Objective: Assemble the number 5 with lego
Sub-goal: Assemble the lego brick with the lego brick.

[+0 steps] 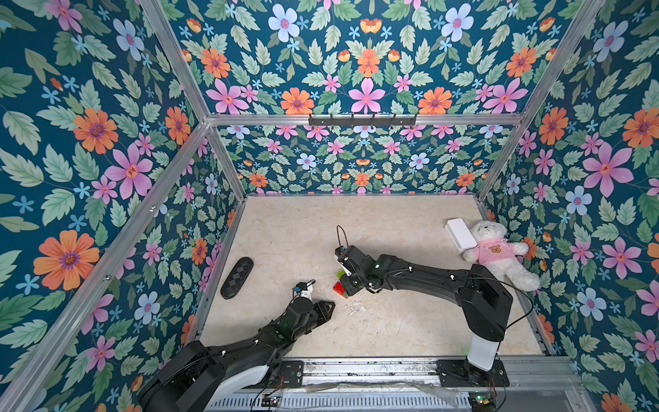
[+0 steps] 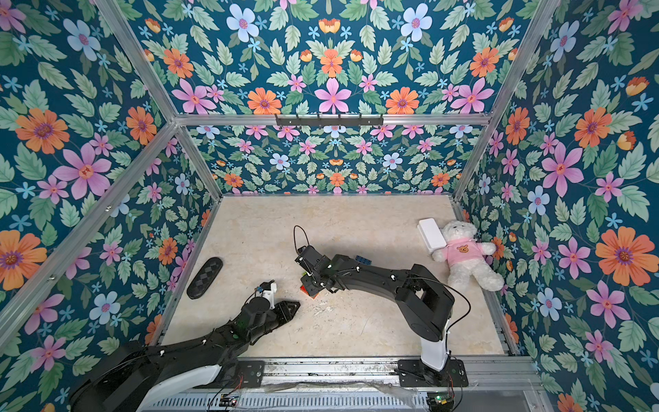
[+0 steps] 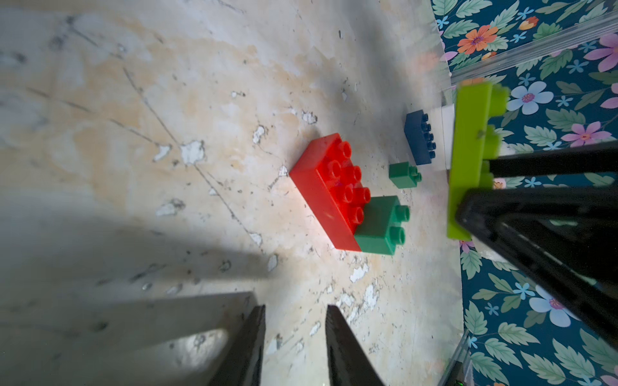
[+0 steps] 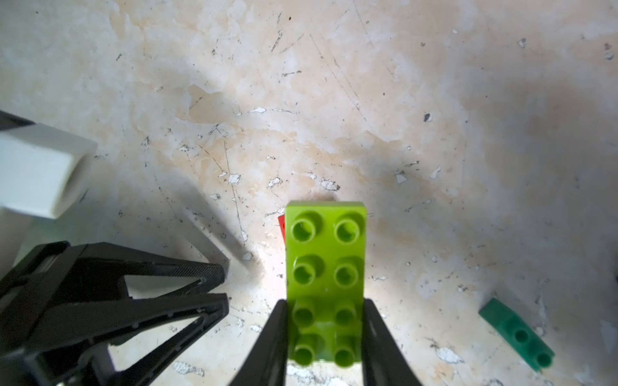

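Right end effector [image 4: 324, 302]: clamped on one end of the lime-green brick [image 4: 326, 254], one finger on each long side, studs facing the wrist camera. The brick is held clear of the desk [image 1: 356, 221], above the red brick [image 3: 326, 190]. The left wrist view shows a gap between the two.

Red brick: flat on the desk near its middle, somewhat toward the front edge, studs up. One dark-green brick [image 3: 378, 227] is seated on the studs at one end of it.

Second dark-green brick [image 3: 401, 175]: loose on the desk, some way off from the red brick, between it and the blue brick [image 3: 416, 138]. In a top view the blue brick [image 2: 363, 259] shows beside the right arm.

Left end effector [image 3: 295, 309]: fingers slightly apart, nothing between them, low over the desk near the red brick on its front-left side.

Other items: teddy [image 1: 495, 249] and white box [image 1: 460, 233] at the right edge, touching; black oval object [image 1: 237, 273] at the left edge.
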`<control>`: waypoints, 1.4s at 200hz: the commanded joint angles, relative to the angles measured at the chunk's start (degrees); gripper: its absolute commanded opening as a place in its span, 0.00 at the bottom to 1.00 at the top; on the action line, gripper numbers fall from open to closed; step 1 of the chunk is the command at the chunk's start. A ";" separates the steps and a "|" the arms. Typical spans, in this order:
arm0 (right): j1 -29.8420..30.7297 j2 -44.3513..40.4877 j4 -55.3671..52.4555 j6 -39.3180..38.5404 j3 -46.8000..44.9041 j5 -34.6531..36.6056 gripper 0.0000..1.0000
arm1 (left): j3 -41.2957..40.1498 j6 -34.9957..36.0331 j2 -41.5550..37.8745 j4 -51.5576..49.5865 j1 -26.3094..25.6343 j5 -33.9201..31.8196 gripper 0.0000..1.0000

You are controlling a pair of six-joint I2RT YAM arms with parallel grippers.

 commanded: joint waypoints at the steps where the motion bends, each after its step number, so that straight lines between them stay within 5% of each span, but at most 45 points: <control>1: 0.08 0.31 0.18 -2.86 0.09 -1.24 0.22 | -0.36 0.14 -1.07 -3.36 0.07 -0.51 0.35; 280: 0.17 2.75 -0.59 -9.31 -0.73 -1.70 0.22 | -0.86 0.41 -1.53 -4.87 0.07 -2.05 0.34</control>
